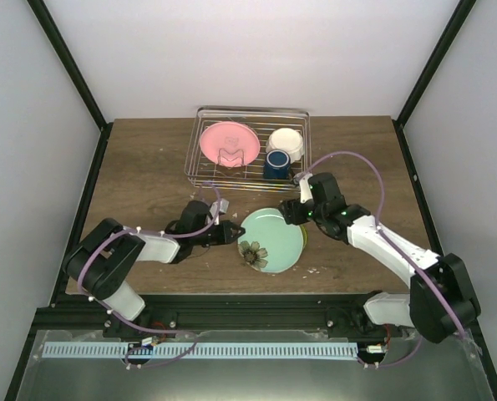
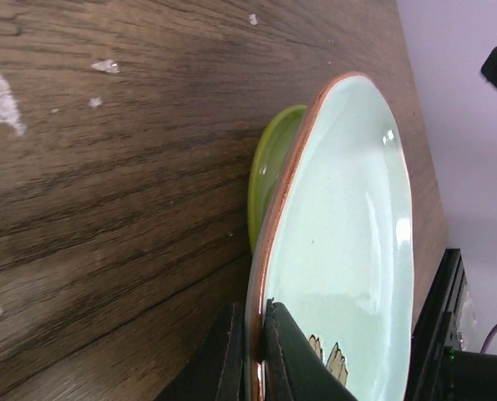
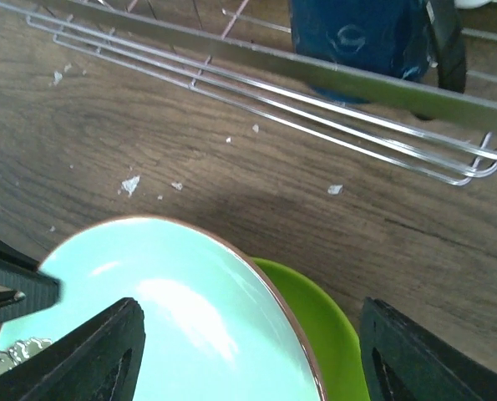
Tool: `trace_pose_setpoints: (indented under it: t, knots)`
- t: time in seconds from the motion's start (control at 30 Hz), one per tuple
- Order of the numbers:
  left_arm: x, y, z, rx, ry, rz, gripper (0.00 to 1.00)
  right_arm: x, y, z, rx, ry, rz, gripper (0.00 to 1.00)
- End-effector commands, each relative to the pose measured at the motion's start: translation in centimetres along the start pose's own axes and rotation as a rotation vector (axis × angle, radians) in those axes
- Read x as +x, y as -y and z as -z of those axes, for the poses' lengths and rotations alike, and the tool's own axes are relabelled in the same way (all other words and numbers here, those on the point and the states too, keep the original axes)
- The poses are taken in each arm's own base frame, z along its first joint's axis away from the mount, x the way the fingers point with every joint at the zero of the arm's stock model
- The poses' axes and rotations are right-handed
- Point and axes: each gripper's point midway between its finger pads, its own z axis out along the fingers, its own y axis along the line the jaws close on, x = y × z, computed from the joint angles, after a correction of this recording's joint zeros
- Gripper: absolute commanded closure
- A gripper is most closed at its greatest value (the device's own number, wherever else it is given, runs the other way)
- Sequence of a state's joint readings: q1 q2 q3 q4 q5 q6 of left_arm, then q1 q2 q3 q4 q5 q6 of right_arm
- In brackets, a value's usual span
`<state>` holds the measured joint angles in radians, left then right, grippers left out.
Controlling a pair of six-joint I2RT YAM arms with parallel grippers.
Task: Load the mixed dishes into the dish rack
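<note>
Mint-green plate [image 1: 271, 238] lies face up on the counter [image 1: 148, 167], just in front of the dish rack [image 1: 250, 180]. Its flower mark points to the near-left. Its right part overlaps the yellow-lime plate [image 2: 269, 180].

Left end effector [image 2: 250, 359]: pinched narrow on the mint-green plate's left rim.

Right end effector [image 3: 248, 351]: fingers spread wide, holding nothing, above the far-right rims of both plates.

Rack's long axis runs left-right. The pink plate [image 1: 227, 140] stands on edge in its left half. The blue mug [image 1: 276, 163] is front right, with the white bowl [image 1: 286, 142] just behind it.
</note>
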<state>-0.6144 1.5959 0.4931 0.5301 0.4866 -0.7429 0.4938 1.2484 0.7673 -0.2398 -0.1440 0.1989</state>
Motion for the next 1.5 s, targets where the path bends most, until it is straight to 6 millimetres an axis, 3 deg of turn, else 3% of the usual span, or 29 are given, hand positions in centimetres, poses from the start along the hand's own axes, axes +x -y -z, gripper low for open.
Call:
trace_pose_setpoints:
  t: [0.0,0.2,0.5,0.9,1.1,1.47]
  knots:
    - [-2.4,3.5,1.0,0.182,0.085,-0.047,1.00,1.7,-0.4,-1.0,-0.031,-0.068,-0.018,0.29]
    - [-2.1,3.7,1.3,0.206,0.093,-0.074,1.00,3.4,-0.3,-2.6,-0.049,-0.124,-0.037,0.28]
    - [-2.1,3.8,1.7,0.236,0.101,-0.078,1.00,4.5,0.1,-3.3,-0.041,-0.156,-0.027,0.29]
    - [-2.4,5.3,3.2,0.322,0.126,-0.145,1.00,5.7,-7.0,-1.9,-0.497,-0.205,0.014,0.59]
    - [-2.5,5.4,4.0,0.345,0.136,-0.165,1.00,5.9,-8.2,-1.3,-0.581,-0.221,0.010,0.62]
    - [-3.6,4.9,6.8,0.352,0.181,-0.182,1.00,6.9,-8.2,-1.8,-0.597,-0.267,-0.008,0.63]
